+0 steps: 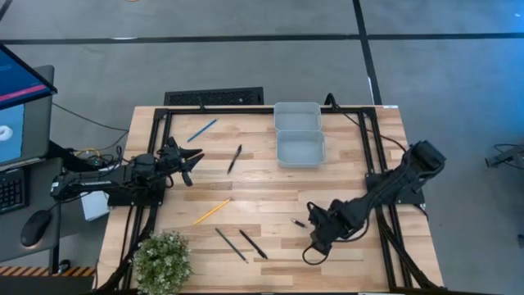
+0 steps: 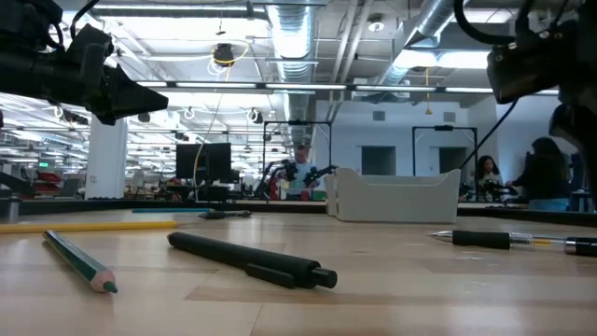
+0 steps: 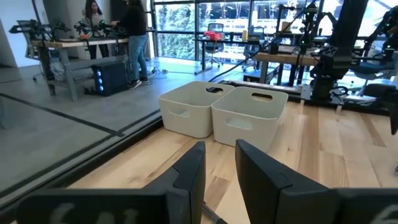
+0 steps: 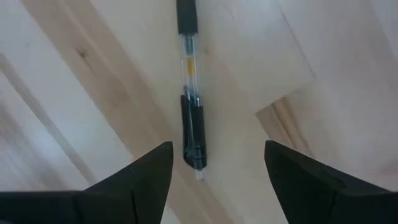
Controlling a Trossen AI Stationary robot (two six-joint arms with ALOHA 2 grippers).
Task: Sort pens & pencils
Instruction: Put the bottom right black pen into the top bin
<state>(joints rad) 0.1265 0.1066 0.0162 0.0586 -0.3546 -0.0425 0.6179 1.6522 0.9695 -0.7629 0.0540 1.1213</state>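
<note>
My right gripper hangs open above a black pen with a clear barrel, which lies flat on the table. The fingers point down, one on either side of the pen's black end, and touch nothing. From above, this gripper is at the near right, the pen beside it. Two more dark sticks lie near the front edge and another black pen farther back. The yellow pencil and the blue pencil lie on the left half. My left gripper waits at the left edge, level, slightly open.
Two pale bins stand side by side at the table's far middle. A small green plant sits at the near left corner. A black frame rail runs along the table's edges. People show in the room behind.
</note>
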